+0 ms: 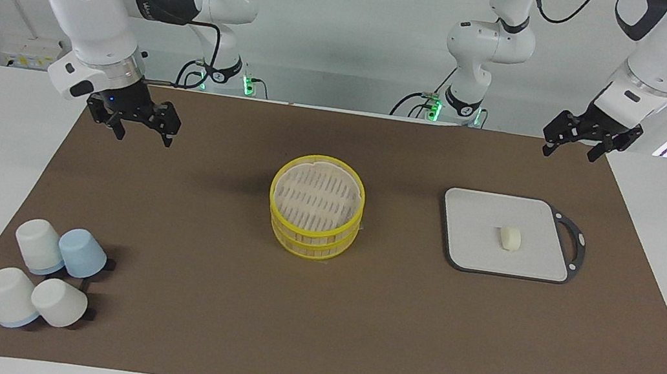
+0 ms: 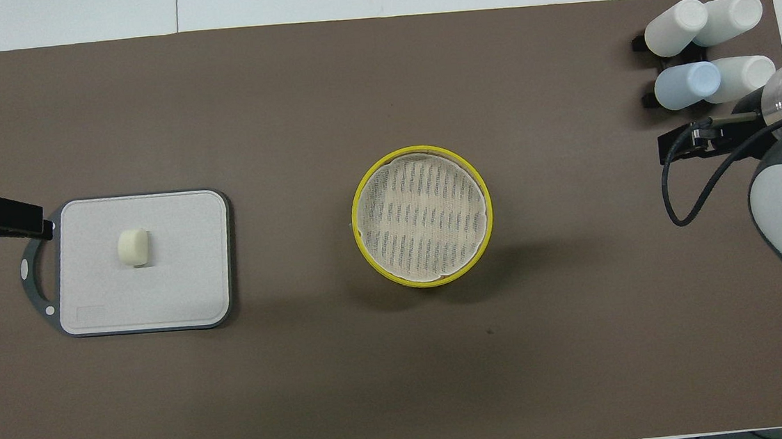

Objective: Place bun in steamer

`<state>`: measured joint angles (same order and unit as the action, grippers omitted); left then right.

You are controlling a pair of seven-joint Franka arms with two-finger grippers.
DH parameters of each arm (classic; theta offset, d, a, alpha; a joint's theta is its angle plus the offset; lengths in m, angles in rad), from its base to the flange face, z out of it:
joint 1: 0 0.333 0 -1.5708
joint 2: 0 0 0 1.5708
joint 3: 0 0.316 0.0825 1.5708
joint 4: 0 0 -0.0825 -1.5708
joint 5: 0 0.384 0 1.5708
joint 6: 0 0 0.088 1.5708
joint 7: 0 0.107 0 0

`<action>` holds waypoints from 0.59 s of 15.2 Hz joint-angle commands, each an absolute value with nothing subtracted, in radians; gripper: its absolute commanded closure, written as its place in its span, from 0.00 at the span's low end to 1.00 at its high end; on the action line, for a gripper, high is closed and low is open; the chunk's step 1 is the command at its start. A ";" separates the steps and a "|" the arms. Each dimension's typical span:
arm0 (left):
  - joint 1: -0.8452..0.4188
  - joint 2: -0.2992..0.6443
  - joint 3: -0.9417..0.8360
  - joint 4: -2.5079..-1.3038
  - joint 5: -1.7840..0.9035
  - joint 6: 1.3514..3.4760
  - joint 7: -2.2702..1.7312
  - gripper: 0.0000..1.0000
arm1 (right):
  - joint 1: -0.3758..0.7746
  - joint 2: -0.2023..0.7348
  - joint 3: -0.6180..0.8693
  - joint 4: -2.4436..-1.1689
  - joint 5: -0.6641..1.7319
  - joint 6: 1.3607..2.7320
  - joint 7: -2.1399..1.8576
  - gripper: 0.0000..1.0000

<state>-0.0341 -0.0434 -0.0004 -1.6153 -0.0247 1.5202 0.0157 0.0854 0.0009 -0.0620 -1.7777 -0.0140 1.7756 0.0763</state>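
The bun [image 1: 510, 238] is a small cream lump lying on the grey board [image 1: 475, 246], toward the left arm's end of the table. It also shows in the overhead view [image 2: 134, 248]. The yellow-rimmed steamer [image 1: 315, 214] stands at the mat's middle as two stacked tiers, its pale slatted top showing from above [image 2: 423, 215]. My left gripper [image 1: 571, 154] is open and empty, up in the air over the mat's edge beside the board's handle [image 2: 14, 220]. My right gripper [image 1: 143, 135] is open and empty, raised over the mat at the right arm's end [image 2: 685, 144].
The board [image 2: 179, 278] has a black loop handle [image 1: 574, 240] on its side toward the left arm's end. Several white and blue cups [image 1: 43, 277] stand upside down on a black rack on the brown mat [image 1: 312, 340], farther from the robots at the right arm's end, also in the overhead view [image 2: 705, 48].
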 commanded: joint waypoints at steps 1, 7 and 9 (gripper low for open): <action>-0.040 -0.057 0.006 -1.628 -0.009 1.537 0.025 0.00 | 0.080 0.011 -0.058 -1.761 -0.026 1.758 0.054 0.00; -0.041 -0.057 0.006 -1.632 -0.009 1.539 0.026 0.00 | 0.083 -0.002 -0.049 -1.778 -0.011 1.734 0.058 0.00; -0.041 -0.074 0.006 -1.666 -0.009 1.560 0.026 0.00 | 0.081 -0.027 -0.038 -1.776 -0.011 1.662 0.038 0.00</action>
